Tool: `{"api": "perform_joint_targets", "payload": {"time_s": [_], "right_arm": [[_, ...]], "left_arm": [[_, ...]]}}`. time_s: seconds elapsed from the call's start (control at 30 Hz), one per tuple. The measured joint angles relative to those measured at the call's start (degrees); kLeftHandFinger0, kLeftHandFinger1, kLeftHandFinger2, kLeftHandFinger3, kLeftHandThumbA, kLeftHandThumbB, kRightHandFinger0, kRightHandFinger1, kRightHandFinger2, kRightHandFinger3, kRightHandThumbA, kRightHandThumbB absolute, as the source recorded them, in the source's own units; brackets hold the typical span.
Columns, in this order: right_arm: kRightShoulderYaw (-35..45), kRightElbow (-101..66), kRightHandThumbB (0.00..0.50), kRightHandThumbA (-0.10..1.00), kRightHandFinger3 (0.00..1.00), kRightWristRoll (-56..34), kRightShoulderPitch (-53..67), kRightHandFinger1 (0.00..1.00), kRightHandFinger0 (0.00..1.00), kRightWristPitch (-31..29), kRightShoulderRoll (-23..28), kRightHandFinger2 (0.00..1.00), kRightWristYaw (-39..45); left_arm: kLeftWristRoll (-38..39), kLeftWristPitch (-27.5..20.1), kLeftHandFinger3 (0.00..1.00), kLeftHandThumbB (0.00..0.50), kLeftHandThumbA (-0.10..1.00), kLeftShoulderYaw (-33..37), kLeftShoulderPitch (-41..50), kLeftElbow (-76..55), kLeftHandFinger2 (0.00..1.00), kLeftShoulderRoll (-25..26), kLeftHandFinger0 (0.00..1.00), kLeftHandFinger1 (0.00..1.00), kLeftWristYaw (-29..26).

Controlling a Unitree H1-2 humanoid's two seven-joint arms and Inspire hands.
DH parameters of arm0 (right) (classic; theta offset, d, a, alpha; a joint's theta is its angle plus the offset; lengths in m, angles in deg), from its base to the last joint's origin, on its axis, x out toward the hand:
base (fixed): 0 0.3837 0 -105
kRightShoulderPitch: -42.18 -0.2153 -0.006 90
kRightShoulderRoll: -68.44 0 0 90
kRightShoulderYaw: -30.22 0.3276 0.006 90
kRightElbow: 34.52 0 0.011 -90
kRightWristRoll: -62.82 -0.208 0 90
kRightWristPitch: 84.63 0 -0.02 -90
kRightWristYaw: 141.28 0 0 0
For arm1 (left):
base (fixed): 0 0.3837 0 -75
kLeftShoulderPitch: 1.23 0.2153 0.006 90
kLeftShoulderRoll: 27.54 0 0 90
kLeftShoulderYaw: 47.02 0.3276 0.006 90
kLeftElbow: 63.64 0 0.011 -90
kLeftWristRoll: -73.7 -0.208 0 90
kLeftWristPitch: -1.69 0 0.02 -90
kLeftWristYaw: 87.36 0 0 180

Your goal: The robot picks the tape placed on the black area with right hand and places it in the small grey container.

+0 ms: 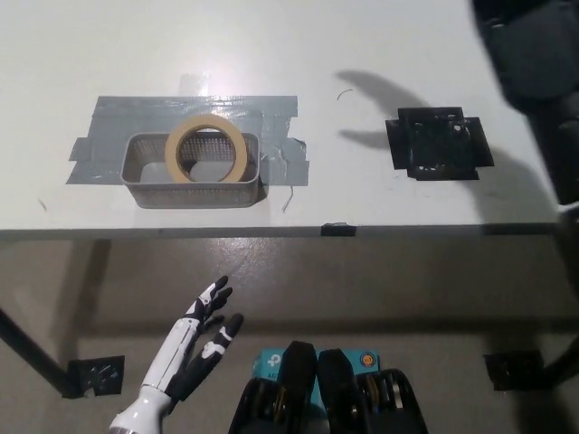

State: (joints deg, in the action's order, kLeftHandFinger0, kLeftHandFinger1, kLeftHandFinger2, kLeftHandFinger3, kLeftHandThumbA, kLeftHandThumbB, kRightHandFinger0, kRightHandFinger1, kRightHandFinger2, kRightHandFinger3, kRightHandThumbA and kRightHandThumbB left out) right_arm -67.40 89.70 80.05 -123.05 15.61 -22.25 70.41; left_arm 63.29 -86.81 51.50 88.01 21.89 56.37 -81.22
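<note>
A roll of beige tape (207,148) sits in the small grey container (145,176), propped at a slant, its open core facing up and toward the camera. The ring leans against the basket's right half, its top edge rising just above the far rim. As a round ring it has no long axis; what counts is the axis through its core, which tilts upward, not level with the counter (362,45).

It looks light and stiff, a cardboard-cored ring unlikely to crush, with a smooth outer band that may slip. The surest hold would probably be across the band, one side inside the core and one outside.

The container rests on a patch of grey tape strips (244,108) stuck to the counter. Well apart to the right lies the black area (439,145), bare of any object.

The black right arm (534,63) is only partly in view at the upper right corner; its robot hand cannot be seen. The white left robot hand (194,339) hangs below the counter's edge, fingers spread, holding nothing.
</note>
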Motion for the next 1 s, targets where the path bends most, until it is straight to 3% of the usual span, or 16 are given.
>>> {"api": "perform_joint_targets", "payload": {"time_s": [0.13,0.3,0.33,0.5,0.6,0.7,0.77,0.8,0.93,1.0], "right_arm": [[1.0,-8.29,0.467,0.88,1.0,-1.04,5.96,1.0,1.0,1.79,3.43,1.0,1.27],[2.77,-18.86,0.451,0.94,1.0,-3.02,14.46,1.0,1.0,3.85,8.25,1.0,3.19],[3.25,-20.83,0.423,0.95,1.0,-3.43,15.89,1.0,1.0,4.32,9.24,1.0,3.56],[7.79,-30.45,0.455,1.0,1.0,-6.63,22.53,1.0,1.0,5.78,12.85,1.0,4.48],[11.71,-38.6,0.435,1.0,1.0,-9.37,28.33,1.0,1.0,6.6,13.67,1.0,4.48],[14.02,-45.23,0.446,1.0,1.0,-11.72,34.85,1.0,1.0,7.04,12.76,1.0,4.38],[15.35,-49.8,0.365,1.0,1.0,-13.41,39.7,1.0,1.0,7.22,11.46,1.0,4.12],[15.86,-52.45,0.285,1.0,1.0,-14.34,43.14,1.0,1.0,7.22,9.99,1.0,3.79],[15.93,-57.49,0.283,1.0,1.0,-18.01,57.27,1.0,1.0,6.79,2.36,1.0,3.01],[15.84,-55.67,0.248,1.0,1.0,-19.79,64.28,1.0,1.0,4.85,-2.35,1.0,2.25]], "left_arm": [[0.02,0.0,1.0,0.063,1.0,-0.14,-0.01,1.1,1.0,-0.01,1.0,1.0,-0.01],[0.02,-0.01,1.0,0.055,1.0,-0.27,0.01,1.62,1.0,-0.07,1.0,1.0,-0.04],[0.02,-0.01,1.0,0.058,1.0,-0.32,0.01,1.62,1.0,-0.08,1.0,1.0,-0.05],[0.02,-0.01,1.0,0.055,1.0,-0.58,0.0,1.61,1.0,-0.18,1.0,1.0,-0.07],[0.03,-0.01,1.0,0.07,1.0,-0.75,-0.07,1.64,1.0,-0.19,1.0,1.0,-0.06],[0.06,-0.01,1.0,0.079,1.0,-0.86,-0.13,1.67,1.0,-0.19,1.0,1.0,-0.07],[0.09,-0.02,1.0,0.078,1.0,-1.0,-0.13,1.69,1.0,-0.19,1.0,1.0,-0.07],[0.1,-0.04,1.0,0.08,1.0,-1.12,-0.12,1.75,1.0,-0.19,1.0,1.0,-0.07],[0.18,-0.15,1.0,0.077,1.0,-1.67,-0.04,1.82,1.0,-0.23,1.0,1.0,-0.08],[0.33,-0.46,1.0,0.081,1.0,-2.23,0.24,2.01,1.0,-0.28,1.0,1.0,-0.16]]}}
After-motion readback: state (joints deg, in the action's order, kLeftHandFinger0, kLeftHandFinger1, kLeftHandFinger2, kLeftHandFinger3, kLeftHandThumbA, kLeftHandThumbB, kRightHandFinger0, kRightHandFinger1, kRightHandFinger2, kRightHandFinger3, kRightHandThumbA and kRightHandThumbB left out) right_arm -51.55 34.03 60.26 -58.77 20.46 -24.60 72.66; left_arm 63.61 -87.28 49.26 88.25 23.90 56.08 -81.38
